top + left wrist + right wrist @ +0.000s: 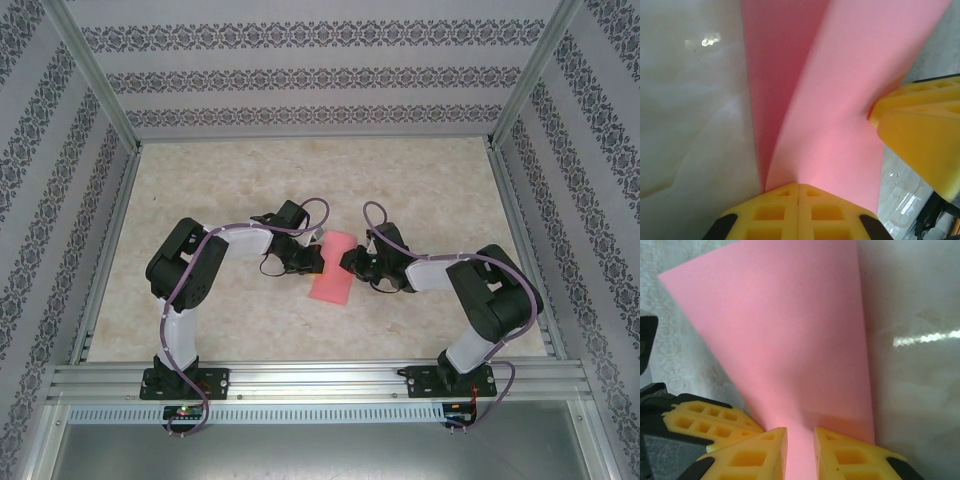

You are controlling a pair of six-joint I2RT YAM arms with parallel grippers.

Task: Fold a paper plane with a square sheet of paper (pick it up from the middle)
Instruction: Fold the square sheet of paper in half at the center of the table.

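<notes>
From my screen, nearest the camera is the aluminium rail (320,378) at the table's front edge, with both arm bases bolted to it, left and right. Both arms reach away from me and bend inward, so the two wrists face each other around the middle of the table (300,180). The left gripper (312,258) is closed: on its wrist camera the two yellow fingers (770,214) are pressed flat together with only a seam between them. The pink sheet of paper (333,268) comes straight out of that seam, so it is pinched there. From the pinch the sheet fans out in two faces, a darker one on the left and a lighter one on the right, meeting at a crease. The right gripper (352,262) sits just across from it. On its own camera its fingers (845,456) stand a narrow slit apart, with the sheet running through the slit, so I read it as not clamped on the paper. Each wrist view also catches the other gripper's yellow finger right beside the sheet. From above, the sheet is a narrow pink strip between the two grippers, near the table's centre. I cannot tell how much of it rests on the surface. Beyond it lie bare marbled tabletop and then the patterned back wall (320,70).
</notes>
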